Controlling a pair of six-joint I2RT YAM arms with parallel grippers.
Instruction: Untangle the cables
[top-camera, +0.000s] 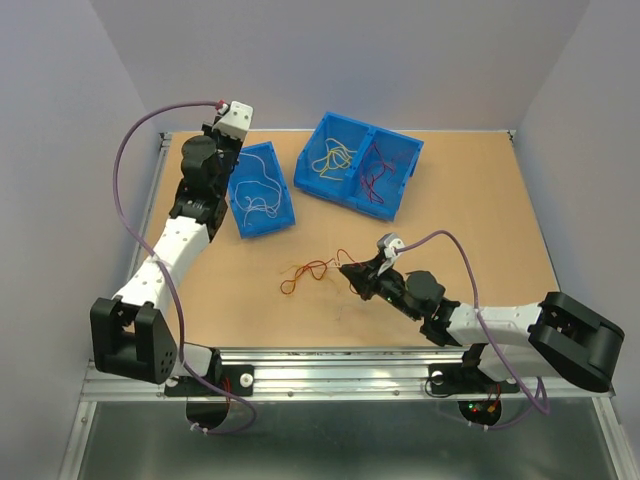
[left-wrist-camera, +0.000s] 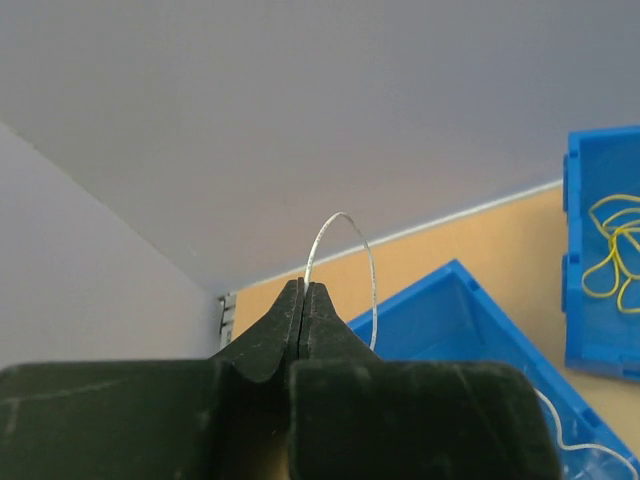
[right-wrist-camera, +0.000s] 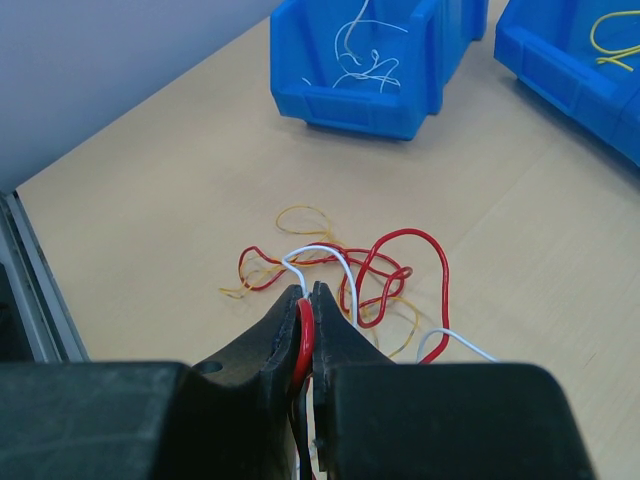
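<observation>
A tangle of red, yellow and white cables lies on the table's middle. My right gripper sits at its right end. In the right wrist view the right gripper is shut on a red cable, with a white cable pinched at the tips. The rest of the tangle spreads just beyond. My left gripper is raised at the back left beside the small blue bin. In the left wrist view the left gripper is shut on a thin white cable loop.
The small blue bin holds white cables. A two-compartment blue bin at the back holds yellow cables on the left and red cables on the right. Grey walls enclose the table on three sides.
</observation>
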